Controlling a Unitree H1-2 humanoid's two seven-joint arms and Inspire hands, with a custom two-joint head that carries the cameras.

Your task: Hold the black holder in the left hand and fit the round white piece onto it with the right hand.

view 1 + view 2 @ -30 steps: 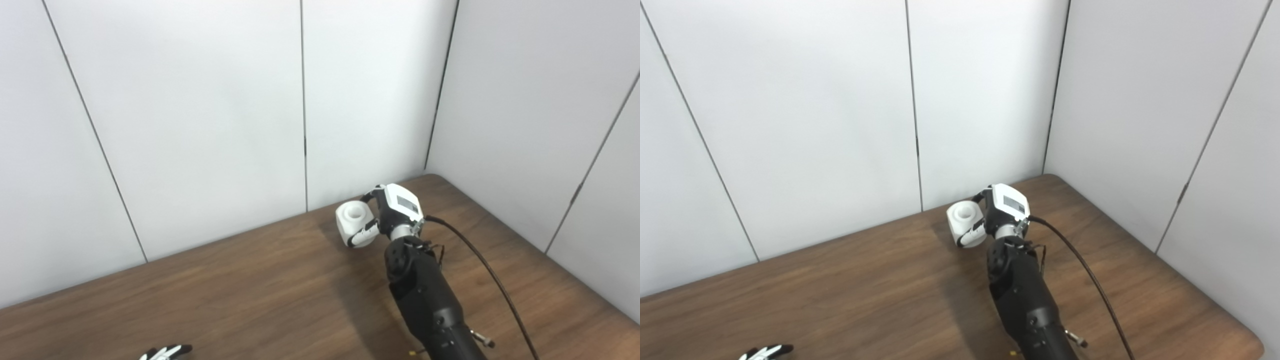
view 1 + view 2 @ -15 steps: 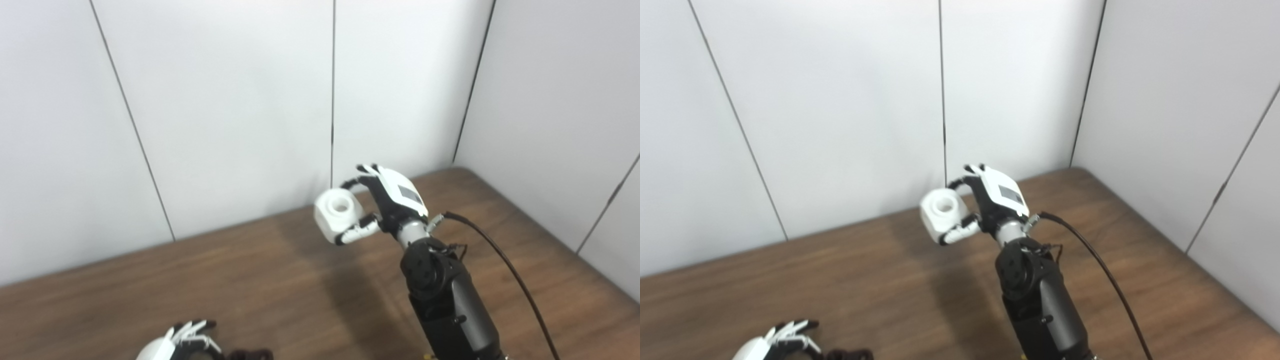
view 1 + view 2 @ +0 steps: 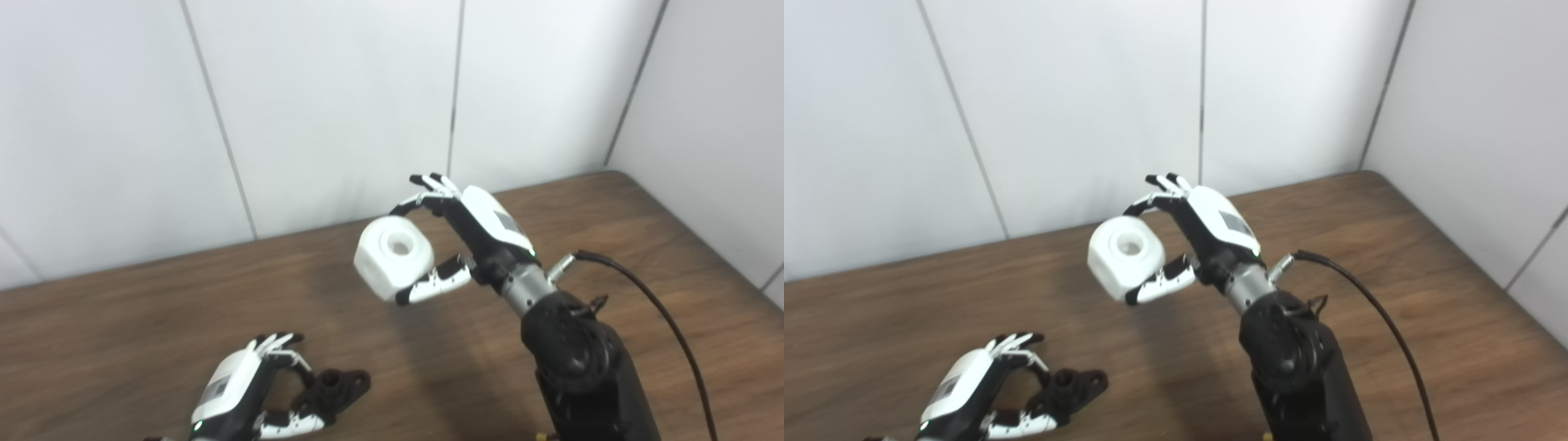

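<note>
My right hand (image 3: pixel 471 236) is shut on the round white piece (image 3: pixel 394 258), a rounded white block with a hole in its top face, held up in the air above the table. My left hand (image 3: pixel 245 386) is low at the bottom left, fingers and thumb curled around the black holder (image 3: pixel 334 389), which has a short post sticking up and is held up above the table. The white piece is well above and to the right of the holder, apart from it. Both also show in the right eye view: white piece (image 3: pixel 1126 257), holder (image 3: pixel 1069 387).
The brown wooden table (image 3: pixel 153 306) meets white wall panels (image 3: pixel 337 92) at the back and right. A black cable (image 3: pixel 661 318) runs from my right wrist down to the lower right.
The camera has tilted down and left. My right hand has lifted the white piece higher and toward the left. My left hand has come up into view, closed around the black holder.
</note>
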